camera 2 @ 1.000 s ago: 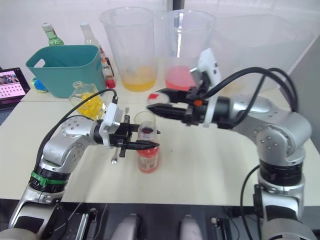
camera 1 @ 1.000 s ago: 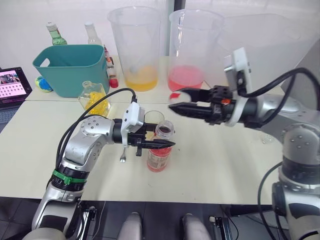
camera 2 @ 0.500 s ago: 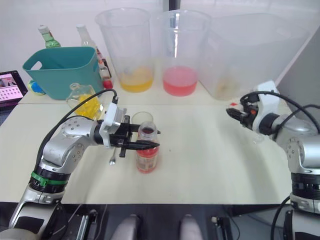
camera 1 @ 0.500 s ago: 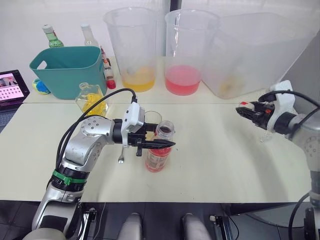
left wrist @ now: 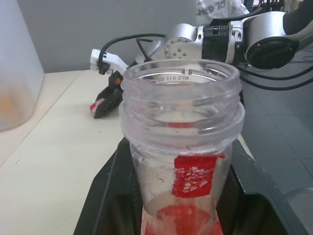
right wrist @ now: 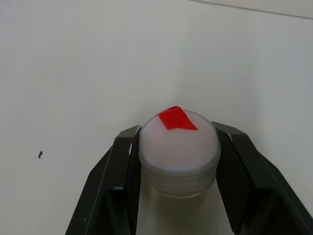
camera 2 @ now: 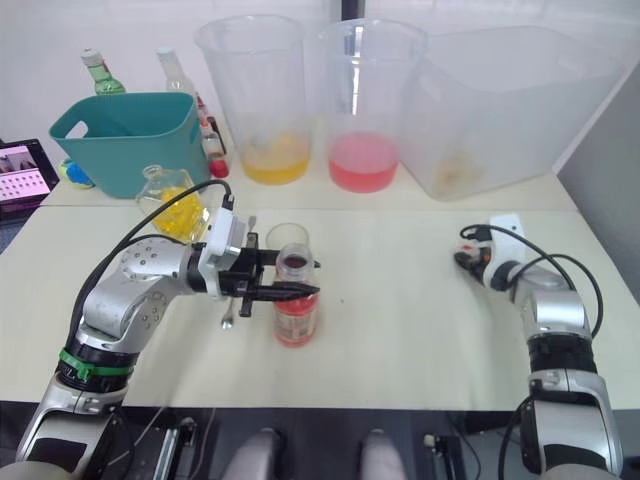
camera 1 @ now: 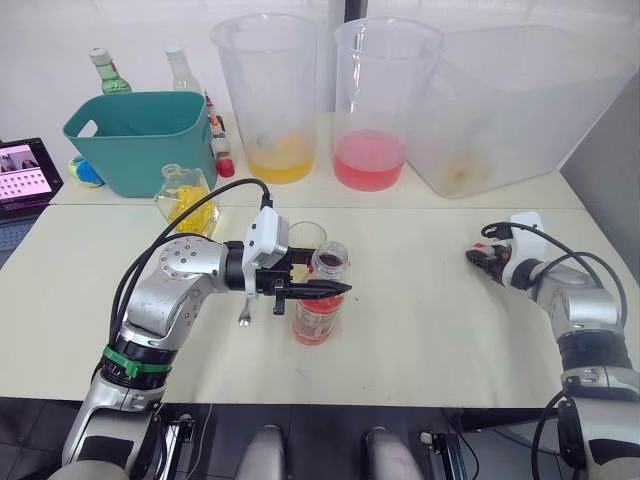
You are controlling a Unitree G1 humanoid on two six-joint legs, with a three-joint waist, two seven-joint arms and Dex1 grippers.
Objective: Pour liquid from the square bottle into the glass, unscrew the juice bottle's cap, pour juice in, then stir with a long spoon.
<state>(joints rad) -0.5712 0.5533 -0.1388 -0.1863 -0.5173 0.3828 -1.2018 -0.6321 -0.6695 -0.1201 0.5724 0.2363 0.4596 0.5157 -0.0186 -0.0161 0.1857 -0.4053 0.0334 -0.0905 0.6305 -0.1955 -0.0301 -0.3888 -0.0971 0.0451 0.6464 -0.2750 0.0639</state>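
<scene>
Our right gripper [right wrist: 177, 161], pinching the cap [right wrist: 178, 149], has swung down to the table at right; our left gripper [camera 1: 318, 289] clamps the open juice bottle [camera 1: 320, 300] at centre, beside the glass [camera 1: 306, 240]; pouring comes next

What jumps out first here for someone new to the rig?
The left tool grips the open juice bottle upright near the table's middle, with the glass just behind it. Far off by the table's right edge, the right tool is clamped on the white cap with its red mark, low over the tabletop. Two huge beakers, yellow liquid and pink, loom at the back.
</scene>
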